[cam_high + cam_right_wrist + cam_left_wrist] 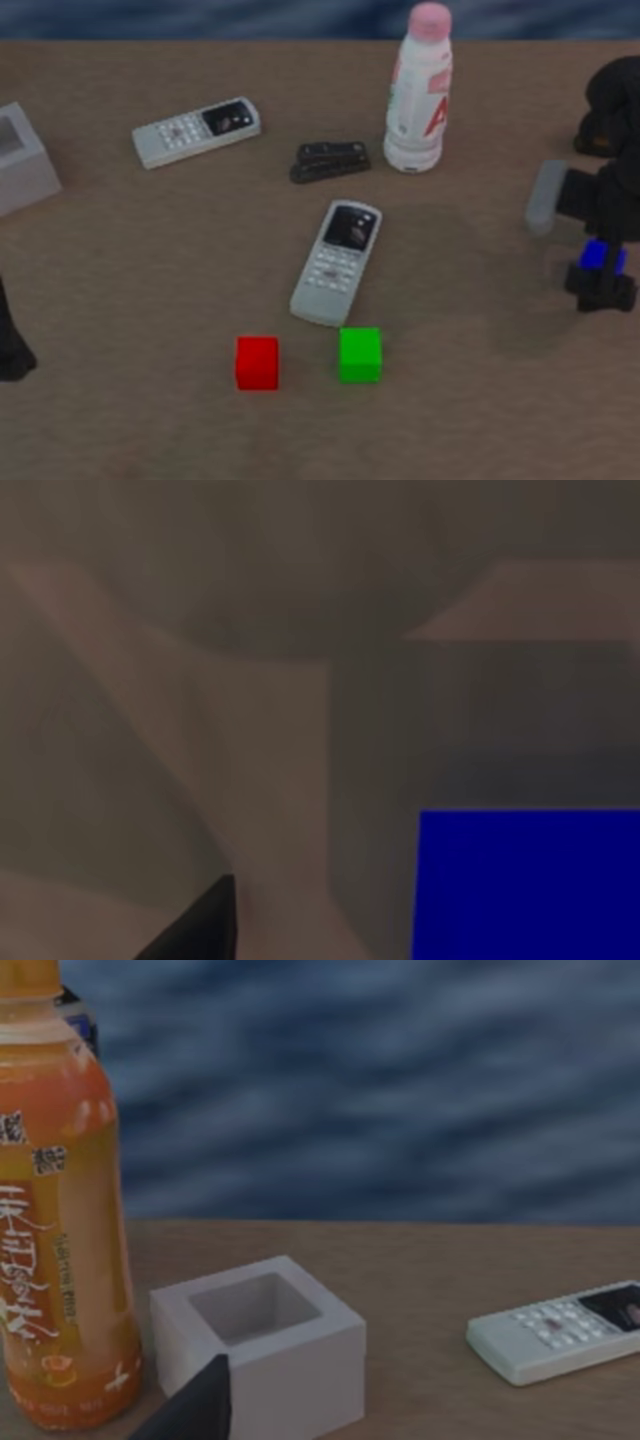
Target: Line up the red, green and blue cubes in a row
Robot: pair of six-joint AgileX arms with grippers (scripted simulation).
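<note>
Cubes red (257,362) and green (360,354) already sit side by side near the bench's front edge. Blue cube (595,254), well apart at the right, sits inside the right pincer (598,262), not yet clenched on it, so it remains to be placed. Left arm parks at left.

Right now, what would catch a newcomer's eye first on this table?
Probably the red cube and green cube, side by side near the table's front edge below a grey remote. Then the blue cube at the right gripper on the far right, and the pink-capped white bottle standing at the back.
</note>
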